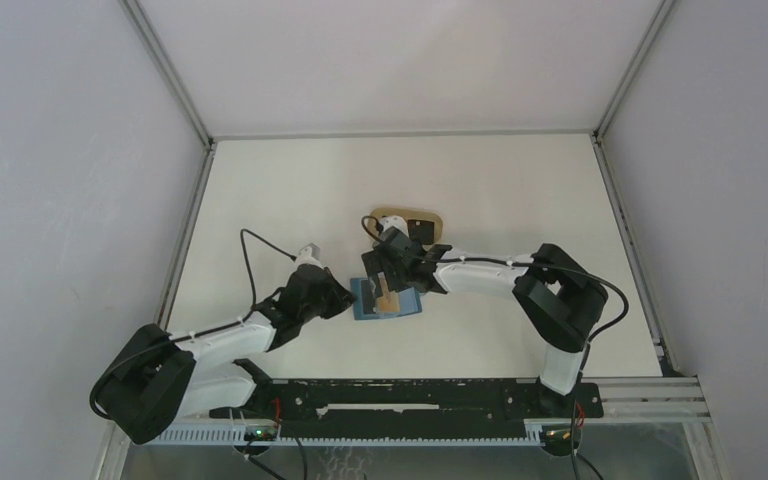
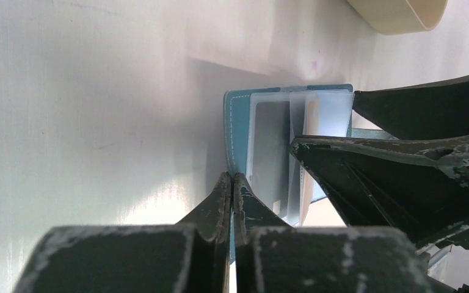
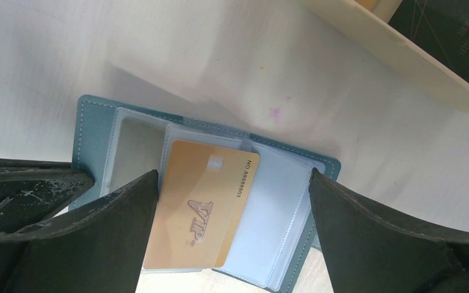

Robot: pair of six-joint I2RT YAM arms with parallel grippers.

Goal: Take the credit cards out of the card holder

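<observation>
Lying open mid-table (image 1: pixel 520 190), the card holder (image 1: pixel 385 300) is pinched at its edge by the left gripper (image 2: pixel 232 177). The right gripper (image 3: pixel 233 177) spreads wide astride the gold credit card (image 3: pixel 201 207) in its sleeve.

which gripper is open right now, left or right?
The right gripper: it stands spread wide either side of the gold card in the card holder. The left gripper is pinched shut on the holder's teal edge.
</observation>
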